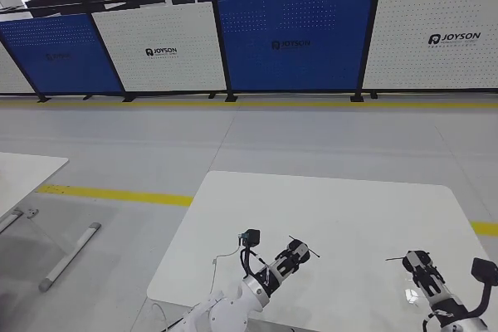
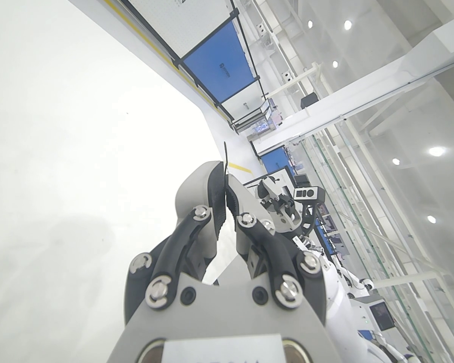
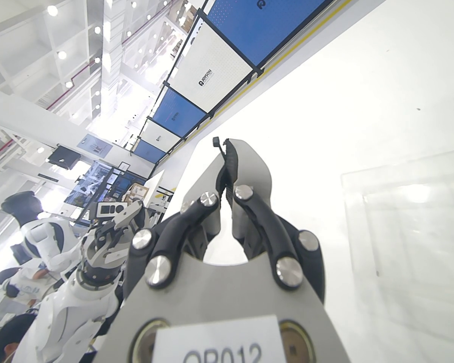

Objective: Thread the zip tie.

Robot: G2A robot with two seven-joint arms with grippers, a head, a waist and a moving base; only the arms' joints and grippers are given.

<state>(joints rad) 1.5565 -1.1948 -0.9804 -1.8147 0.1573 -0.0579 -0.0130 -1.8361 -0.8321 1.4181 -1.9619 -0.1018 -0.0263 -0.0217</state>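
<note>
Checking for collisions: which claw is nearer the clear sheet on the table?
Right. The right claw is just past the clear sheet; the left claw is well off to the side.

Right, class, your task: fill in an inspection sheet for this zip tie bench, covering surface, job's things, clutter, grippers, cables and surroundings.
Surface: white table, both arms over its near edge.
Job's things: zip tie, its head end poking from the right gripper; thin black strip poking from the left gripper; the two apart.
Clutter: clear plastic tray on the table beside the right gripper.
Grippers: left shut on the black strip; right shut on the zip tie.
Cables: thin pale cable by the left arm.
Surroundings: blue and white panels, yellow floor line, second table.
</note>
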